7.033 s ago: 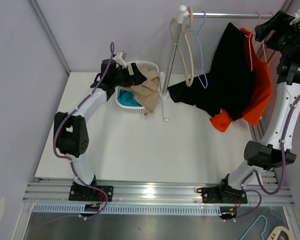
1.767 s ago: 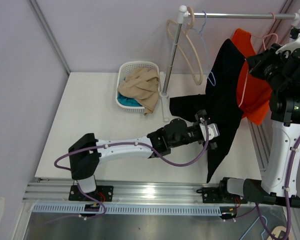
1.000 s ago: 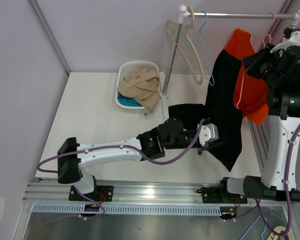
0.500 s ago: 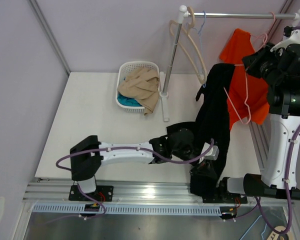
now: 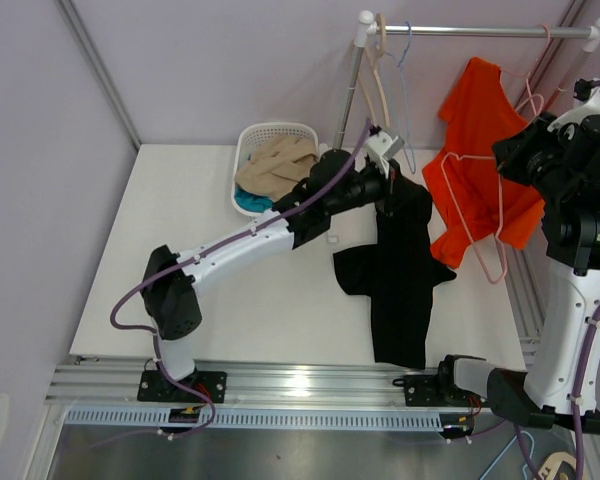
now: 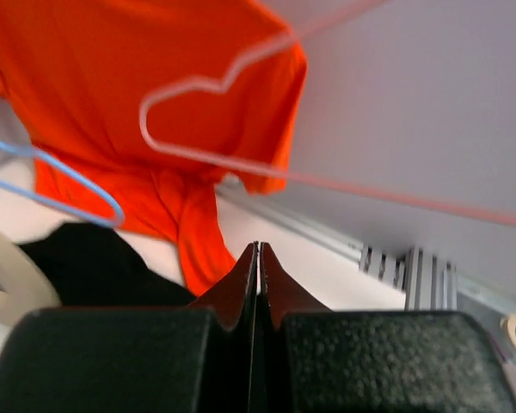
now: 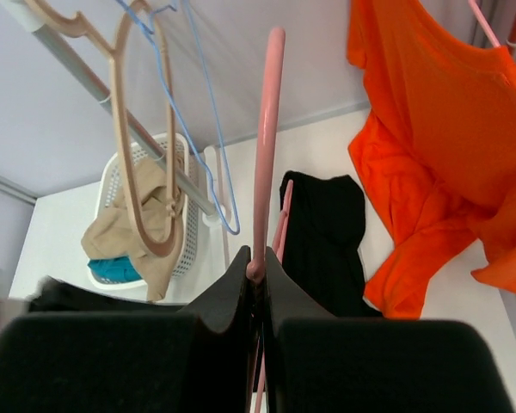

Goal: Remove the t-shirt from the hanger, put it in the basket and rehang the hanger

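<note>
The black t-shirt (image 5: 398, 280) lies on the table below my left gripper (image 5: 388, 183), which is shut on nothing, raised beside the rack pole. The cloth reaches toward the table's front edge. In the left wrist view the gripper (image 6: 257, 251) has its jaws pressed together, with black cloth (image 6: 86, 262) at the lower left. A bare pink hanger (image 5: 501, 222) hangs off to the right, clear of the t-shirt. My right gripper (image 7: 258, 262) is shut on that pink hanger (image 7: 267, 129), high at the right (image 5: 517, 150).
An orange t-shirt (image 5: 477, 110) hangs on the rail (image 5: 480, 31) on another pink hanger. A beige hanger (image 7: 133, 129) and a blue one (image 7: 208, 129) hang at the rail's left end. A white basket (image 5: 270, 135) with tan and teal clothes stands at the back.
My left gripper swung from the front edge up toward the rack pole, leaving the black t-shirt on the table. The t-shirt has come off the pink hanger, which now hangs bare.
</note>
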`<state>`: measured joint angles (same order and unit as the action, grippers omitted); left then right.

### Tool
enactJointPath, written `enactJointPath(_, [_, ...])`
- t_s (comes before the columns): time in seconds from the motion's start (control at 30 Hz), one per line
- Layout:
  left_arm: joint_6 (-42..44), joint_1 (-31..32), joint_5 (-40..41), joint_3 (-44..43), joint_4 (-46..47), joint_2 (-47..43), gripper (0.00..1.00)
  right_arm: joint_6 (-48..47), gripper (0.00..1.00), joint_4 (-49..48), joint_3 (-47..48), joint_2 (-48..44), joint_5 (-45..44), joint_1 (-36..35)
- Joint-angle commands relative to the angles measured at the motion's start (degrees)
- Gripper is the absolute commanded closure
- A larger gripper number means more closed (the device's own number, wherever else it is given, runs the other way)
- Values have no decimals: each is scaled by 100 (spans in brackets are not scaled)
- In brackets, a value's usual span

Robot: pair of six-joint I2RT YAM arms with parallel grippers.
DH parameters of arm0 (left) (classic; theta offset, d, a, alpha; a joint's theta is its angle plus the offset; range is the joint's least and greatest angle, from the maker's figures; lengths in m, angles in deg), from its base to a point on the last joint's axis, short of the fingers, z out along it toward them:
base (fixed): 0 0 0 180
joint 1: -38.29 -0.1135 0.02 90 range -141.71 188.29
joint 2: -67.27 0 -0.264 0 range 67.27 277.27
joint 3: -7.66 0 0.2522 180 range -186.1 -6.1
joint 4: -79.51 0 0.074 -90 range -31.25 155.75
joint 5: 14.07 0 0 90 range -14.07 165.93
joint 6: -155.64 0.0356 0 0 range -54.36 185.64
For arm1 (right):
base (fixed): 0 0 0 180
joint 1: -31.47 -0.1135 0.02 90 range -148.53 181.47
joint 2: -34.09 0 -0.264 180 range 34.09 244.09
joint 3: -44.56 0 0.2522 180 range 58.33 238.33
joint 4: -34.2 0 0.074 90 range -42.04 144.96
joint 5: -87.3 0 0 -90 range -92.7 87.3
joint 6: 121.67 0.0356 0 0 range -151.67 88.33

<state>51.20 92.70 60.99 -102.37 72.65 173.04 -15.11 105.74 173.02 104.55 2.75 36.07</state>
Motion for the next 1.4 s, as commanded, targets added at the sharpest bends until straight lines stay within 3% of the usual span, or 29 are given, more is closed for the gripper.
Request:
enactJointPath(0.0, [-262, -62, 44, -375, -592, 66, 97, -205, 100, -810, -166, -199, 323, -29])
enactJointPath(0.17, [-192, 16, -316, 869, -356, -521, 93, -381, 100, -1567, 315, 554, 430, -38])
enactJointPath(0.3, [72, 148, 209, 1434, -355, -865, 85, -460, 100, -1559, 825, 1180, 439, -30])
enactJointPath(0.4, [169, 175, 465, 1480, -732, -778, 67, -513, 100, -1971, 950, 1496, 755, -38])
enactJointPath(0.43, [239, 175, 466, 1358, -977, -717, 53, -504, 100, -2146, 976, 1593, 790, -38])
enactJointPath(0.47, [240, 175, 466, 1287, -1171, -655, 46, -504, 100, -2209, 1124, 1698, 869, -38])
enactJointPath(0.6, [205, 166, 386, 830, -1980, -261, 28, -548, 100, -2201, 1783, 2340, 1054, -38])
enactJointPath(0.63, [100, 175, 404, 759, -2060, -198, 10, -540, 100, -2209, 1898, 2567, 1098, -30])
enactJointPath(0.67, [38, 175, 526, 707, -2104, -146, 1, -531, 100, -2253, 2012, 2648, 1211, -38])
enactJointPath(0.87, [-165, 175, 492, 408, -2122, 381, 1, -531, 100, -3079, 2127, 3148, 1397, -143])
enactJointPath(1.03, [-147, 175, 360, -322, -2727, 1005, 0, -443, 100, -2842, 3155, 3922, 1379, -179])
enactJointPath(1.37, [-420, 131, 317, -1096, -3326, 2025, 1, -390, 100, -3282, 3138, 4564, 1248, -443])
